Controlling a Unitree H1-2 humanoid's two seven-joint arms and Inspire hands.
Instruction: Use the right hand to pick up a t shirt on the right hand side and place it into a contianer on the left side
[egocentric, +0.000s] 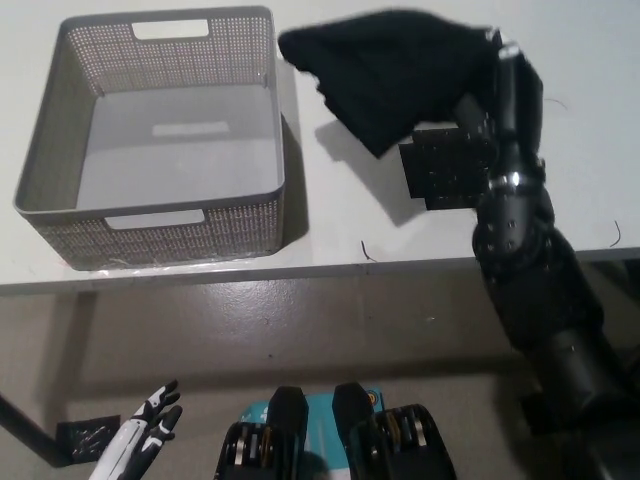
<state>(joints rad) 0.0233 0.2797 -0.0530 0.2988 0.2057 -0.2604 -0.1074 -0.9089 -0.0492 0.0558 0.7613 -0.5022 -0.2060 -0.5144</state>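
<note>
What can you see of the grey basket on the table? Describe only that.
The basket is grey, rectangular and looks like plastic, with perforated walls, a solid rim and a handle slot in the near and far ends. It stands upright on the white table, left of the lifted T-shirt. Its floor is bare; nothing touches it.

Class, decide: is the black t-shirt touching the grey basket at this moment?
Cannot tell. In the head view the t-shirt, held up by the right hand, has its left tip just right of the basket's top right corner, but closeness from above doesn't prove contact.
</note>
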